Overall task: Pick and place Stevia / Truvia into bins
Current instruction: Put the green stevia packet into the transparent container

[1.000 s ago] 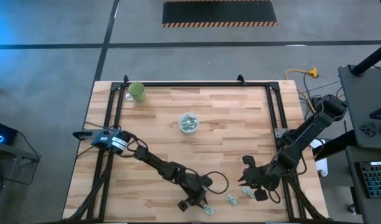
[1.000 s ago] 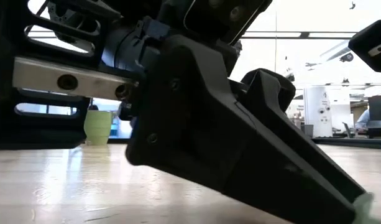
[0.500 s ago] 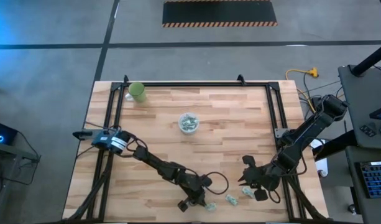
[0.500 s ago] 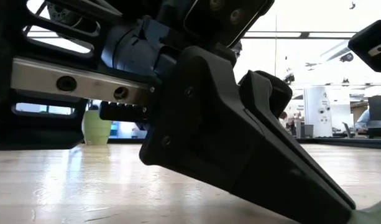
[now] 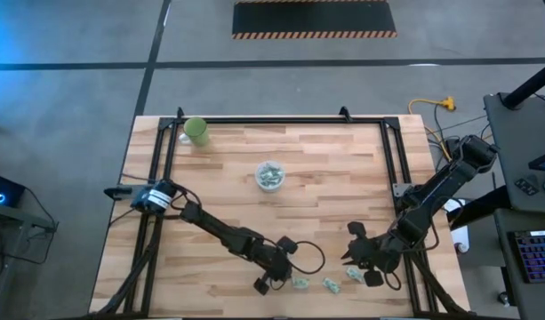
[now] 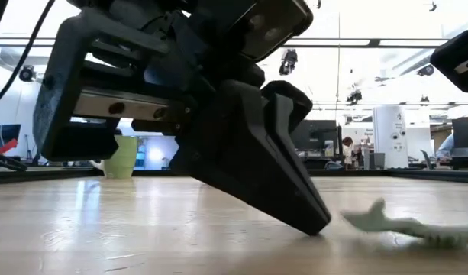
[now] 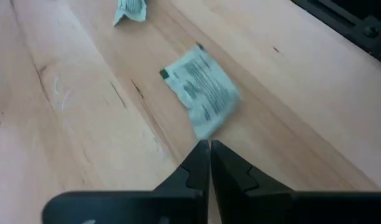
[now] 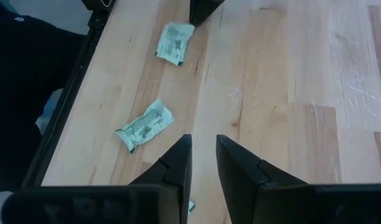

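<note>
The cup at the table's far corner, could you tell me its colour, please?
Light green cup, clearest in the high view.

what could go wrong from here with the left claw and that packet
1. The left claw is shut, yet the packet lies on the table just past its tips, so it may lift away with nothing.
2. Another try could shove the packet toward the table's near edge.

The surface [image 5: 325,187] is pale wood planking with a faint sheen (light glints off it in the low view). The Stevia packets [image 7: 201,90] look like matt, crinkled paper. The clear cup [image 5: 270,175] seems translucent plastic.
</note>
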You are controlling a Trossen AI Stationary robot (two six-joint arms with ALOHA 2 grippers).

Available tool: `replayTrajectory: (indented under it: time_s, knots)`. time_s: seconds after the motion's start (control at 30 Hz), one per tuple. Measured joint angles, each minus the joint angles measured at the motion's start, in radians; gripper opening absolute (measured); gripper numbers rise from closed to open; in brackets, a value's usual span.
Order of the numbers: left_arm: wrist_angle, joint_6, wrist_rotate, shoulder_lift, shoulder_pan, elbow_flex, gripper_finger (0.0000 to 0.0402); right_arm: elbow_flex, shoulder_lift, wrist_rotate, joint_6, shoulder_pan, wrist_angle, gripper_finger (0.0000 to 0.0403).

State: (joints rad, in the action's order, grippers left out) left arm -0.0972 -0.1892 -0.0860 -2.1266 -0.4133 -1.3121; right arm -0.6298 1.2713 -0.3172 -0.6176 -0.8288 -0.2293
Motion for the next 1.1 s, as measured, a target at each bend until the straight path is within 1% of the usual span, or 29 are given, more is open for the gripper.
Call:
replayTrajectory:
  time_s: [0.17, 0.4, 0.47, 0.63, 0.73, 0.87, 1.0, 1.1]
  knots:
    - [0.002, -0.001, 0.0, 0.013, 0.0, 0.006, 0.0, 0.001, 0.0, 0.0, -0.001, 0.0, 0.0, 0.0064]
    - [-0.053, -0.006, -0.014, 0.018, -0.001, 0.006, 0.0006, 0.001, 0.0, 0.0, -0.004, 0.0, 0.0, 0.0061]
    - [-0.071, -0.008, -0.039, 0.019, -0.001, 0.006, 0.0021, 0.001, 0.0, 0.0, -0.004, 0.0, 0.0, 0.0061]
    - [-0.248, -0.005, -0.073, 0.002, -0.001, 0.009, 0.0086, 0.001, 0.0, 0.0, -0.003, 0.0, 0.001, 0.006]
    - [-0.285, -0.001, -0.077, -0.032, -0.001, 0.005, 0.0129, 0.001, 0.0, 0.0, -0.004, 0.0, 0.003, 0.0059]
    - [-0.285, 0.004, -0.078, -0.068, -0.001, -0.004, 0.0172, 0.002, 0.0, 0.0, -0.004, 0.0, 0.003, 0.0061]
    - [-0.288, 0.019, -0.078, -0.077, 0.0, -0.013, 0.0197, 0.002, 0.0, 0.0, -0.004, 0.0, 0.003, 0.0059]
    - [-0.266, 0.026, -0.078, -0.078, 0.005, -0.01, 0.0202, 0.002, 0.0, 0.0, -0.004, 0.0, 0.003, 0.0059]
